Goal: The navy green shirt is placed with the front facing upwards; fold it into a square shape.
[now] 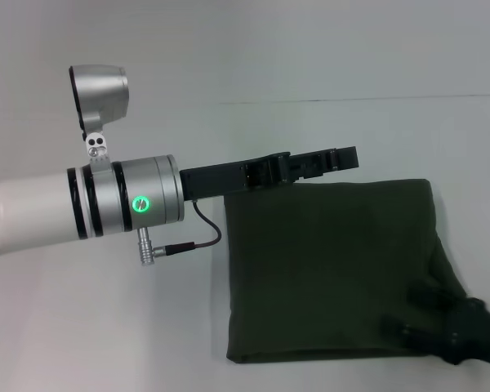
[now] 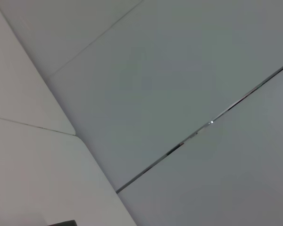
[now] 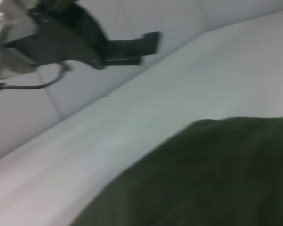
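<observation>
Seemingly done: the navy green shirt (image 1: 331, 269) lies squared; left gripper (image 1: 343, 157) lifted, right gripper (image 1: 425, 314) near; right jaws open, left jaws' state untellable; next, withdraw.

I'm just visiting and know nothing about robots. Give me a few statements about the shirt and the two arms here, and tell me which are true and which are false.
1. The navy green shirt lies folded into a roughly square shape on the white table. True.
2. The letters "FREE!" show on the shirt's top face. False: only plain dark fabric shows.
3. The left gripper reaches in over the shirt's far edge. True.
4. The right gripper is parked far away from the shirt. False: it is over the shirt's near right corner.
5. A green light glows on the left arm's wrist. True.
</observation>
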